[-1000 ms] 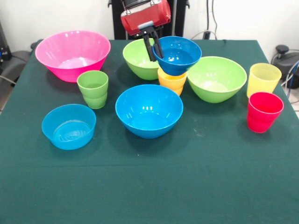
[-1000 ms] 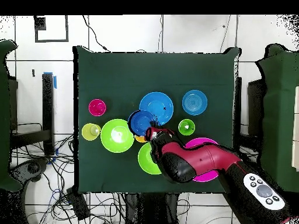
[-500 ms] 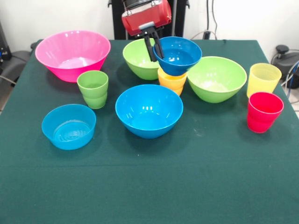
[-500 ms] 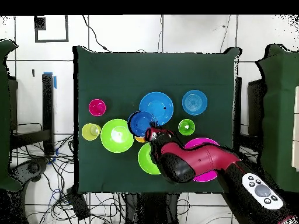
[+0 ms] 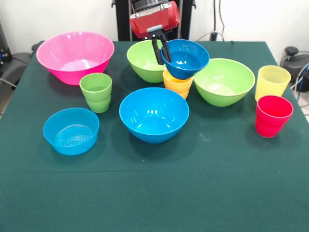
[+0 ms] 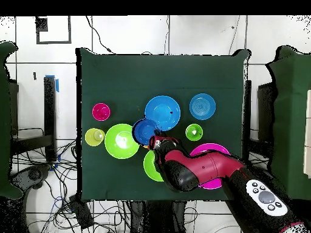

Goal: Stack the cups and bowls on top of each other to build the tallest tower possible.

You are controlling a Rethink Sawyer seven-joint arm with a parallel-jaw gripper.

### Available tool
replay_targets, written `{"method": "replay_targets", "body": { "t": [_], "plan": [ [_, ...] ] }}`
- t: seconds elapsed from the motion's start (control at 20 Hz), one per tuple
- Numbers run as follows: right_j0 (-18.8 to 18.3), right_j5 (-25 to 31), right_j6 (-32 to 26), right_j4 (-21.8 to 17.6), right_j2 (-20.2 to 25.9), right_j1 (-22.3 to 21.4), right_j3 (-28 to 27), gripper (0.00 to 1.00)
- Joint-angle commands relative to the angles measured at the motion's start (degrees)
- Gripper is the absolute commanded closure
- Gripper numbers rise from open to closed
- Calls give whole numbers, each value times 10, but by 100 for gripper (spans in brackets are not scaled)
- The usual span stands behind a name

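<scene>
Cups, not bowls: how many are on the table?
4. The green cup stands before the pink bowl. The orange cup sits under the dark blue bowl the gripper holds. The yellow cup and the red cup stand together at the right edge.

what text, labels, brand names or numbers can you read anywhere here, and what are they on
None: no readable word, number or brand shows in either view.
The bowls and cups, such as the pink bowl and the red cup, are plain, unmarked plastic.
The red housing above the hand shows no lettering.
The grey pad on the arm carries round buttons; any marks on them are too small to read.
</scene>
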Motion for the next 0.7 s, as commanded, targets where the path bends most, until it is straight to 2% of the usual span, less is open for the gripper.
{"method": "replay_targets", "body": {
  "t": [0.05, 0.7],
  "plan": [
    [46, -41, 6, -49, -60, 19, -42, 100],
    [43, -50, -1, -52, -64, 30, -51, 100]
  ]
}}
